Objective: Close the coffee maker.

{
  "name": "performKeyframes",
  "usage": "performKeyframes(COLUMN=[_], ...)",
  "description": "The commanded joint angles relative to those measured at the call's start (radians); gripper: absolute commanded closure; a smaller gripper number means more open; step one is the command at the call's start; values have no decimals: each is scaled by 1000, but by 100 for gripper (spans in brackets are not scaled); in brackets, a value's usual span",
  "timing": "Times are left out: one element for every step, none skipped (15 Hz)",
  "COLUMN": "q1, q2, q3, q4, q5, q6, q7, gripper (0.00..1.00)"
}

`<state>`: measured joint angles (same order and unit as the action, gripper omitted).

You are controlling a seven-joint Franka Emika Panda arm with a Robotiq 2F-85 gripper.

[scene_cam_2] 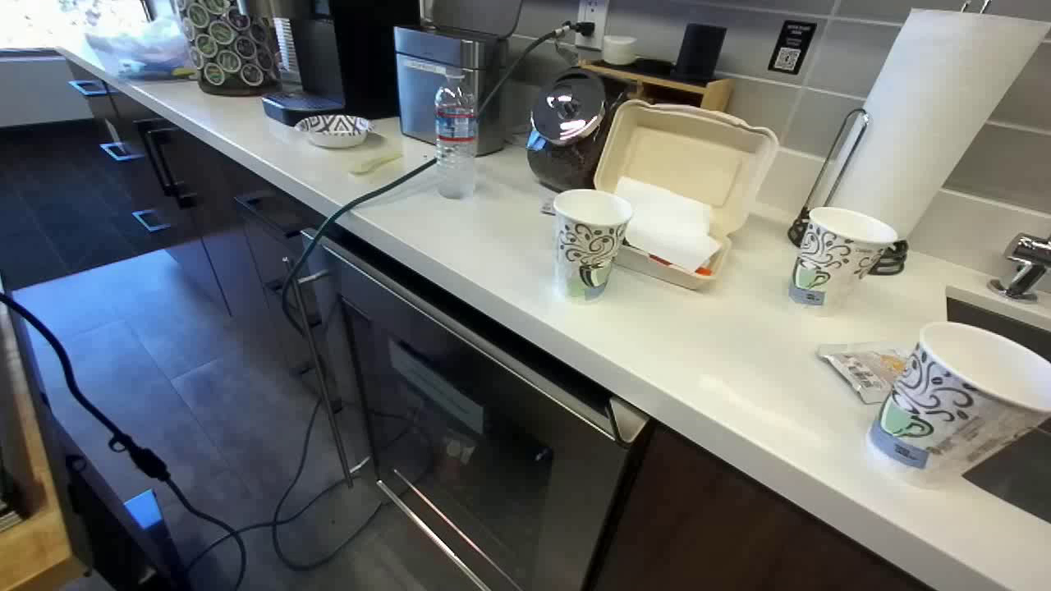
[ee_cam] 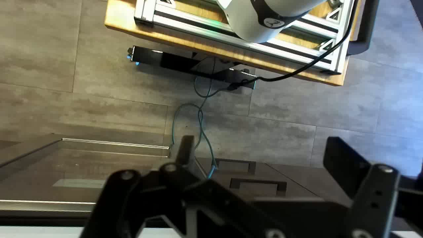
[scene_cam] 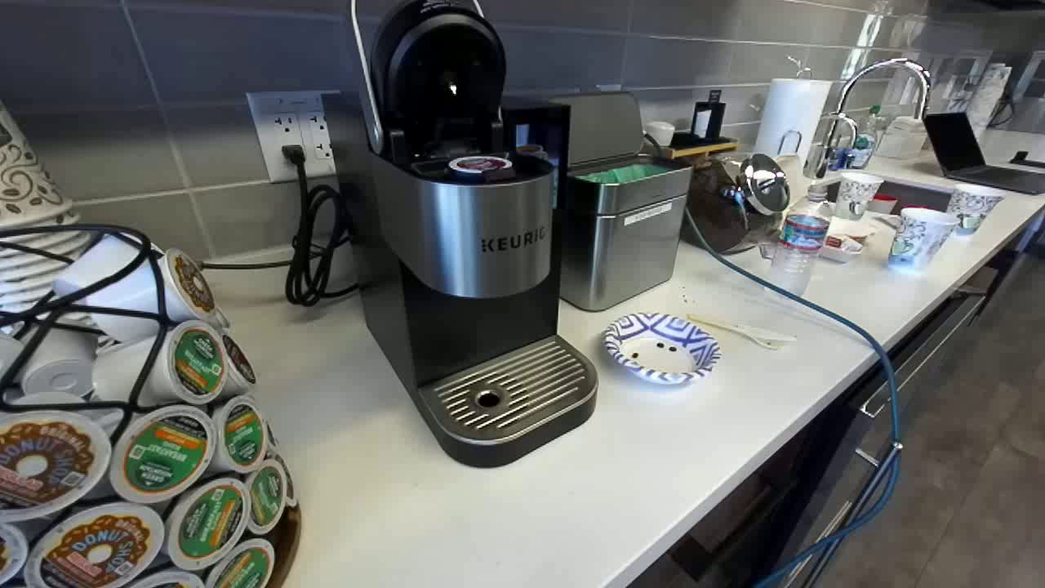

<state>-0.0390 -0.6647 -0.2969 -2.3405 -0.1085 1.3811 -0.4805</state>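
The coffee maker (scene_cam: 490, 233) stands upright on the white counter, with a brushed silver front panel and a round slotted drip tray (scene_cam: 522, 392). Its black lid (scene_cam: 437, 73) is raised, and its top is cut off by the frame edge. A pod (scene_cam: 482, 166) with a dark red top sits in the exposed holder. In an exterior view the coffee maker (scene_cam_2: 369, 57) is partly cut off at the top. My gripper (ee_cam: 261, 147) shows only in the wrist view. Its black fingers are wide apart with nothing between them. The floor and drawer fronts lie behind them. The coffee maker is out of the wrist view.
A metal box (scene_cam: 624, 237) with an open lid stands beside the coffee maker. A pod basket (scene_cam: 163, 457) stands on its other side. A patterned bowl (scene_cam: 663, 349), a water bottle (scene_cam_2: 456, 135) and paper cups (scene_cam_2: 589, 246) stand along the counter. A blue cable (scene_cam: 816, 306) crosses its edge.
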Motion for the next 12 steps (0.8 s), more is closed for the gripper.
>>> performKeyframes(q1=[-6, -6, -6, -6, -6, -6, -5, -6, 3, 25, 36, 62], q2=[2, 2, 2, 2, 2, 2, 2, 2, 0, -11, -15, -12], q3=[4, 4, 4, 4, 4, 4, 4, 4, 6, 16, 24, 44], q4=[1, 1, 1, 1, 1, 1, 1, 1, 3, 5, 9, 25], q5=[2, 2, 2, 2, 2, 2, 2, 2, 14, 45, 69, 103], q6=[-1, -1, -1, -1, -1, -1, -1, -1, 12, 51, 79, 120], q7=[-3, -3, -3, -3, -3, -3, -3, -3, -9, -19, -26, -37], gripper=[0, 0, 0, 0, 0, 0, 0, 0, 0, 0, 0, 0])
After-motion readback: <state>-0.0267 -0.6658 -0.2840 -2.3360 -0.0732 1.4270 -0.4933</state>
